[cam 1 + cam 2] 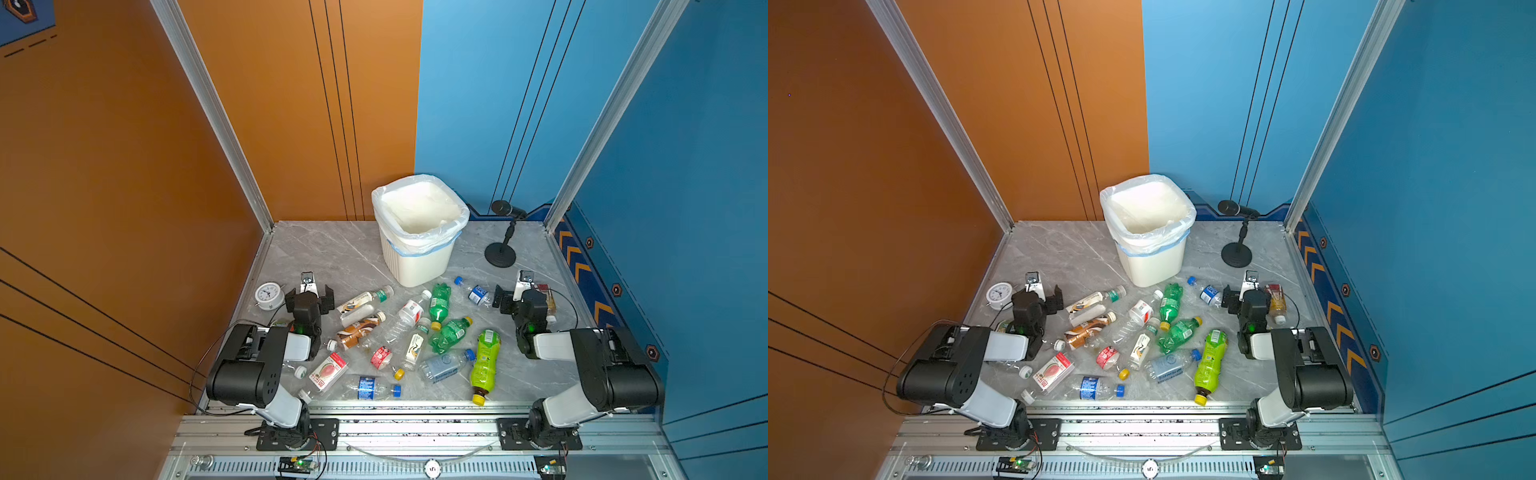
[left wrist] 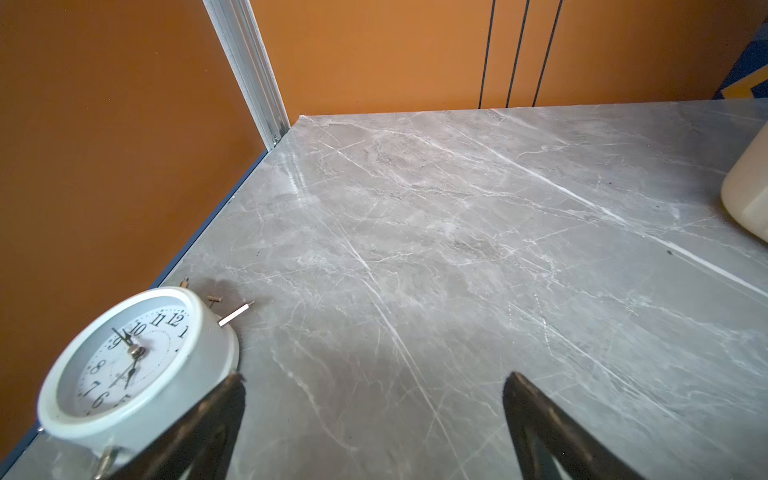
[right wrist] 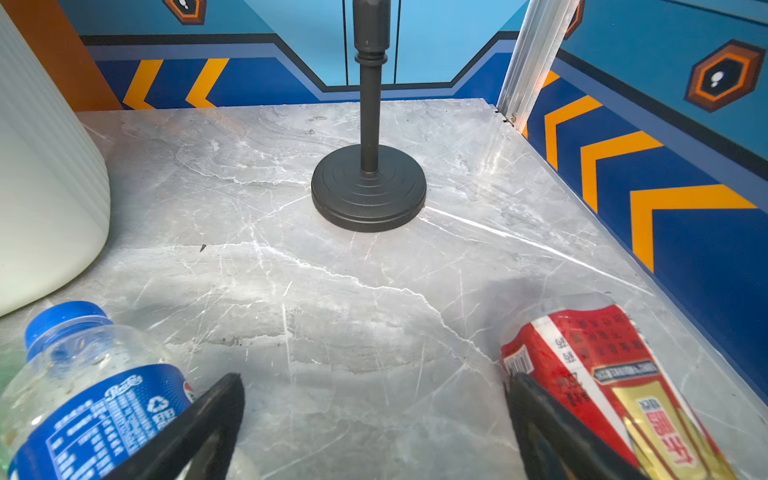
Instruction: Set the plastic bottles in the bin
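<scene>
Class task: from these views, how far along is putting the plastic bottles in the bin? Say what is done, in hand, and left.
Done: nothing; no bottle shows inside the bin. In hand: nothing; the left gripper and right gripper are open and empty. Left: all the plastic bottles, lying on the table.

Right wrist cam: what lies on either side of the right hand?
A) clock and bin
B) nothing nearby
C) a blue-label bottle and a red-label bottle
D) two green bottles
C: the blue-label bottle lies outside one finger and the red-label bottle outside the other, while the open right hand holds nothing.
</scene>
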Robot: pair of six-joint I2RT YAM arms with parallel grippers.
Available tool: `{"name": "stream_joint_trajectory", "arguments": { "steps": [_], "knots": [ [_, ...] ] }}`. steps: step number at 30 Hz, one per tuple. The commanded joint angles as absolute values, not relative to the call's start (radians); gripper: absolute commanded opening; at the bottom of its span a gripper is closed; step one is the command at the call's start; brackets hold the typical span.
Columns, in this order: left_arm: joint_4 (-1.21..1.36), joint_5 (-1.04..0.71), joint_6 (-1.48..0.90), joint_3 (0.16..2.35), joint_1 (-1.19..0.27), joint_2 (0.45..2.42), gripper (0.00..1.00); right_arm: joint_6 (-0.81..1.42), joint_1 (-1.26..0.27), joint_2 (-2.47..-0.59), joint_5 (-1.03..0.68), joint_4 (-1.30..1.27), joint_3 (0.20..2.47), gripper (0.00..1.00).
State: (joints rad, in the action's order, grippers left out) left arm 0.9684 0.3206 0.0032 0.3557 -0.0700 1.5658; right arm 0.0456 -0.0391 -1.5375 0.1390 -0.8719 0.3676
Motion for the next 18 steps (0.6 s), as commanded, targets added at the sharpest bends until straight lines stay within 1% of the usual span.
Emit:
{"name": "stream_joint_trajectory", "arguments": {
  "steps": [1,18],
  "knots": [
    [0.956,0.301,-0.006,0.367,-0.063,1.568,0.98,0.057,-0.037,-1.532,0.16,-0.856,0.386,0.99],
    [0.945,0.289,-0.009,0.374,-0.057,1.571,0.98,0.06,-0.034,-1.533,0.156,-0.853,0.388,0.99]
  ]
}}
